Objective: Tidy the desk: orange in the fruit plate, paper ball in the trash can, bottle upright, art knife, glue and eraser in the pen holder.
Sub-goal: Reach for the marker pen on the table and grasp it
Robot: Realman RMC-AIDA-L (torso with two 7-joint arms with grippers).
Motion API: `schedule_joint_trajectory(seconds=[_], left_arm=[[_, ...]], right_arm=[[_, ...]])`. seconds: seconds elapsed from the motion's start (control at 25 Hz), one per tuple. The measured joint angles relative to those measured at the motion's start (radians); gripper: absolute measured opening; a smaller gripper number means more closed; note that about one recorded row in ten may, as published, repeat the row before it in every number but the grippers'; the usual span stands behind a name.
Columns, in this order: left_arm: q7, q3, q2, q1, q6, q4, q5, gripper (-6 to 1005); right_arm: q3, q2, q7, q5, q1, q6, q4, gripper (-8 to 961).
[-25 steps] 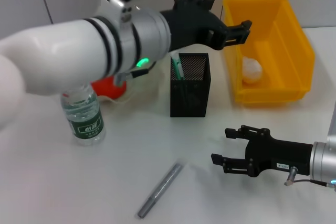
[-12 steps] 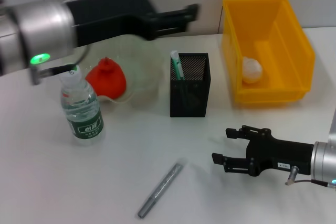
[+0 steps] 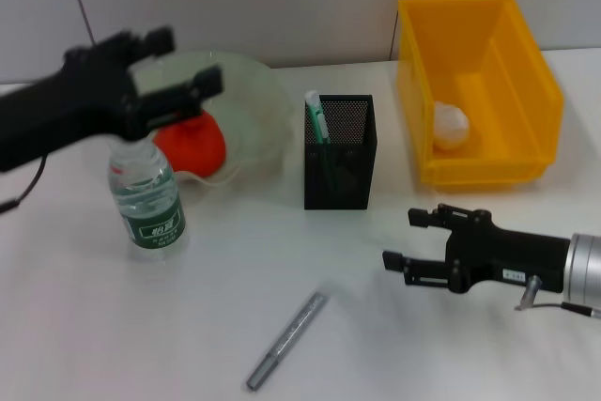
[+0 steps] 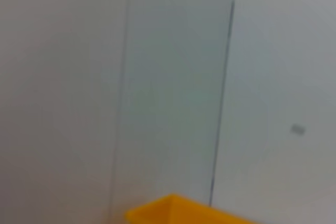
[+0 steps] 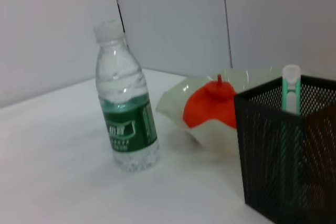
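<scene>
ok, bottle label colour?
Green with white characters, on the bottle; clearest in the right wrist view.

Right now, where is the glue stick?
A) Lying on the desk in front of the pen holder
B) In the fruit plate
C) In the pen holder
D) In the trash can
A: the grey glue stick lies flat on the desk, nearer the robot than the pen holder, which shows only the green art knife inside.

even bright light, blurred left arm (image 3: 66,119)
</scene>
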Motion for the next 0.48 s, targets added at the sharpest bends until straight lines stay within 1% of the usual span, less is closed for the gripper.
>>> schedule_joint_trajectory(seconds=[0.16,0.32,0.4,0.48], left_arm=[[0.087,-0.015,0.0,0.018,0.015,-0.094,-0.002,843],[0.162,-0.025,0.002,0.028,0.049,-0.141,-0.003,843],[0.178,-0.032,0.001,0.031,0.058,-0.153,-0.004,844],[0.181,-0.042,0.001,0.034,0.061,-0.16,-0.004,844]], right_arm=[[-0.006,-0.002,0.104,-0.003,0.005,-0.03,0.047,814],[-0.008,-0.005,0.144,-0.011,0.0,-0.072,0.09,814],[-0.017,-0.005,0.178,-0.048,-0.004,-0.092,0.132,814],[-0.047,-0.004,0.263,-0.118,-0.004,-0.106,0.205,814]])
